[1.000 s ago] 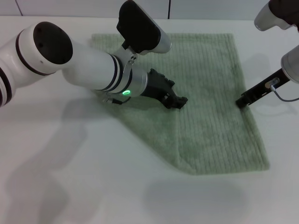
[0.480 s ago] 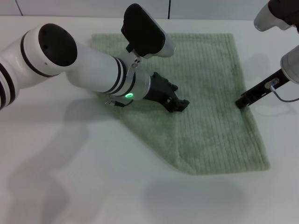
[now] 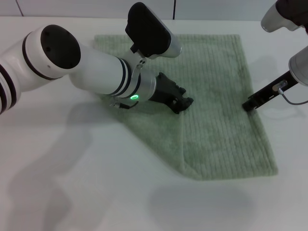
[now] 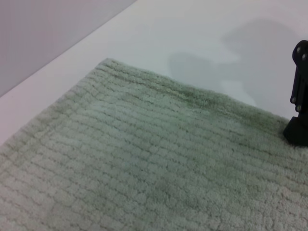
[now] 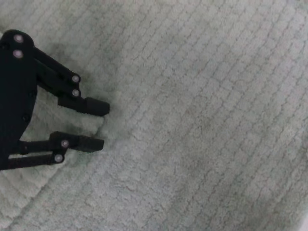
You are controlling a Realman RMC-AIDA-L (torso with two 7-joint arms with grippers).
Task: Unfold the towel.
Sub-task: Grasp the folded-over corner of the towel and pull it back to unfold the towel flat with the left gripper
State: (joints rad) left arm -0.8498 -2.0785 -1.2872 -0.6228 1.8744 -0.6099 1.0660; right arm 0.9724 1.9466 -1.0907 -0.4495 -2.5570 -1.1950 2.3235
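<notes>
left gripper (image 3: 184,103): reached in from the left and planted low over the middle of the towel, right where a folded flap's edge runs. Its fingers (image 5: 86,106) are spread a bit, tips on or just above the cloth, nothing pinched as far as can be seen.
tabletop (image 3: 72,183): plain white, and the whole cloth is carried on it.
towel (image 3: 216,96): pale sage-green ribbed terry, spread flat around the centre and right of the tabletop. The near-left part is doubled over on a diagonal, so a slanted edge and a straight seam down the middle are shown.
right gripper (image 3: 250,105): set down at the towel's right edge, about halfway along it. Whether its fingers are open or closed can't be made out.
</notes>
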